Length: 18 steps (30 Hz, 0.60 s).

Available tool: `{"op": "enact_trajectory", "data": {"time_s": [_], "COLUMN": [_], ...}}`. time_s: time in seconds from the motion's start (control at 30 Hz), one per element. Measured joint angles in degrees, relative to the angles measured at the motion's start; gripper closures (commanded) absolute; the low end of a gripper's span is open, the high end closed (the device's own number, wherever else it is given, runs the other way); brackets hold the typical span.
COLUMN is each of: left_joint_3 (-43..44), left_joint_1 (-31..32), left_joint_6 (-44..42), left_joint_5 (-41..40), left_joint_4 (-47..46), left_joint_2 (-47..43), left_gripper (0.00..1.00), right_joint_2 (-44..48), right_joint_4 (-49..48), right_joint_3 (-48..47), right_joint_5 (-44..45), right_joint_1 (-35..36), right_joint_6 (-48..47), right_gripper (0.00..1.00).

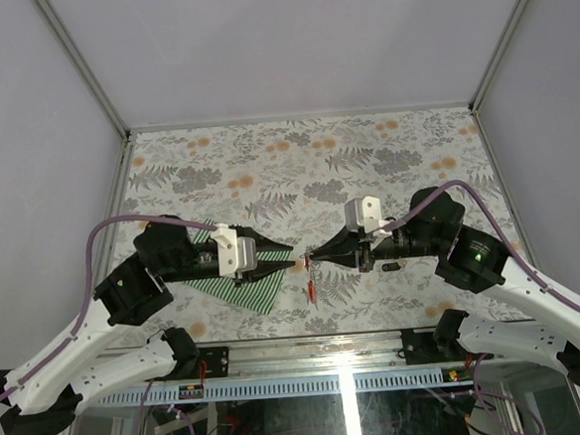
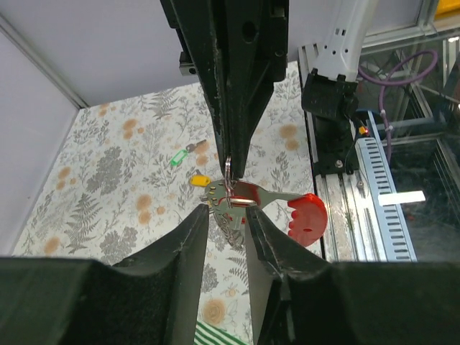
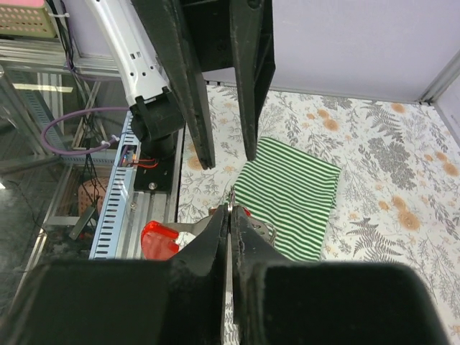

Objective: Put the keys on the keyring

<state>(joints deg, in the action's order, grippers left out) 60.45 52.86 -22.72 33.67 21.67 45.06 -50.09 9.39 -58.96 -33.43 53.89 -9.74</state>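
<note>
The keyring (image 3: 231, 198), a thin grey loop, sticks up from the tips of my right gripper (image 3: 228, 215), which is shut on it. Its red tag (image 2: 309, 217) hangs off to one side on a silver shank, above the table. My left gripper (image 2: 226, 219) faces the right gripper (image 1: 313, 257) tip to tip. Its fingers are open, with a narrow gap just below the ring, and a toothed silver blade (image 2: 231, 231) hangs beyond that gap, unclamped. Two keys lie on the table beyond: a yellow-headed one (image 2: 200, 180) and a green-headed one (image 2: 178, 158).
A green-and-white striped cloth (image 1: 245, 285) lies under the left arm near the front edge. The floral table (image 1: 296, 157) stretches back to the grey walls. The metal rail with cabling (image 1: 311, 380) runs along the near edge.
</note>
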Motion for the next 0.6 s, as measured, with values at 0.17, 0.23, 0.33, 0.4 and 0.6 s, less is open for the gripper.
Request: {"op": "enact_trajectory", "data": {"time_s": [0.17,0.23,0.33,0.4,0.6], "left_joint_3": [-2.9,-3.7,-4.0,-4.0,-4.0], "left_joint_1": [0.0,0.0,0.0,0.0,0.0], "left_joint_6": [3.2,4.2,5.2,5.6,6.2], "left_joint_5": [0.2,0.5,1.0,1.4,2.9], "left_joint_4": [-5.7,-7.1,-8.7,-9.3,-10.4], "left_joint_2": [-0.9,-1.1,-1.1,-1.1,-1.0], "left_gripper": [0.72,0.73,0.73,0.73,0.75], "right_joint_2": [0.2,0.2,0.2,0.3,0.4], "right_joint_4": [-1.2,-1.6,-2.5,-2.6,-2.9], "right_joint_3": [0.0,0.0,0.0,0.0,0.0], "right_joint_5": [-1.3,-1.8,-2.2,-2.3,-2.3], "right_joint_1": [0.0,0.0,0.0,0.0,0.0], "right_joint_6": [0.3,0.5,0.8,0.9,1.1], "right_gripper": [1.00,1.00,1.00,1.00,1.00]}}
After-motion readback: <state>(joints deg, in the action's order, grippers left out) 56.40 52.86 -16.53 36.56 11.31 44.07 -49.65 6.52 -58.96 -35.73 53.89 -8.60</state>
